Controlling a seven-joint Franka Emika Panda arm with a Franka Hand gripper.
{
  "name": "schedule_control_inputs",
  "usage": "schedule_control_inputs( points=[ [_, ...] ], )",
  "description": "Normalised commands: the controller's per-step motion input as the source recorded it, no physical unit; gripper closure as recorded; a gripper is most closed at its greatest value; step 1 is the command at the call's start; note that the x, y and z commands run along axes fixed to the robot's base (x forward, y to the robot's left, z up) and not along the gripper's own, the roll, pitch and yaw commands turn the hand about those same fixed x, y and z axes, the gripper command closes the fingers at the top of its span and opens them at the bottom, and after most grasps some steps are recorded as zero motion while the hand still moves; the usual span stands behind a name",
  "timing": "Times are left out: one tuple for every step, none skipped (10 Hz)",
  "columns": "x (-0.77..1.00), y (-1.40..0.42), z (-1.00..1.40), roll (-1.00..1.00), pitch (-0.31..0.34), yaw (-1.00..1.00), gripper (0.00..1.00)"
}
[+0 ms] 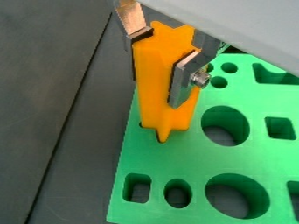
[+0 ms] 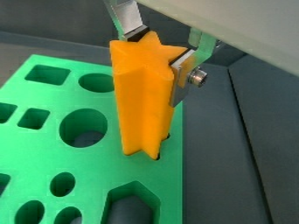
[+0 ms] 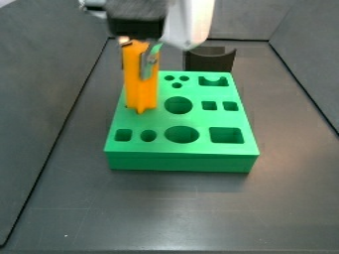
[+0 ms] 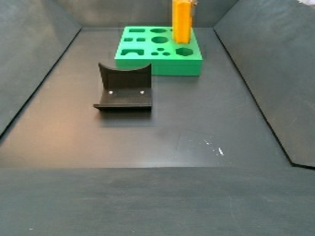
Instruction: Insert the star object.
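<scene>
The star object is a tall orange bar with ridged sides, standing upright. My gripper is shut on its upper part, one silver finger on each side, as both wrist views show. The bar's lower end sits at a hole near one edge of the green block with shaped holes. I cannot tell how deep it has entered. In a side view the star object stands on the left part of the green block under the gripper. In the far side view the star object rises from the green block.
A dark fixture with a curved top stands on the floor apart from the green block; it shows behind the block in a side view. Dark walls ring the floor. The block has several other open holes.
</scene>
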Motion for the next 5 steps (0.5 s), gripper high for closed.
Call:
schedule_control_inputs(
  points=[
    [-0.38,-0.02,-0.25,-0.02,-0.051,-0.16,1.00],
    [-0.43,-0.04,-0.30,0.00,-0.099,0.00,1.00],
    [-0.38,-0.05,-0.15,0.00,-0.107,0.00,1.00],
    [-0.08,0.00,0.00,-0.01,-0.066,0.00,1.00],
    [0.00,0.00,0.00,0.00,0.000,0.00,1.00]
  ],
)
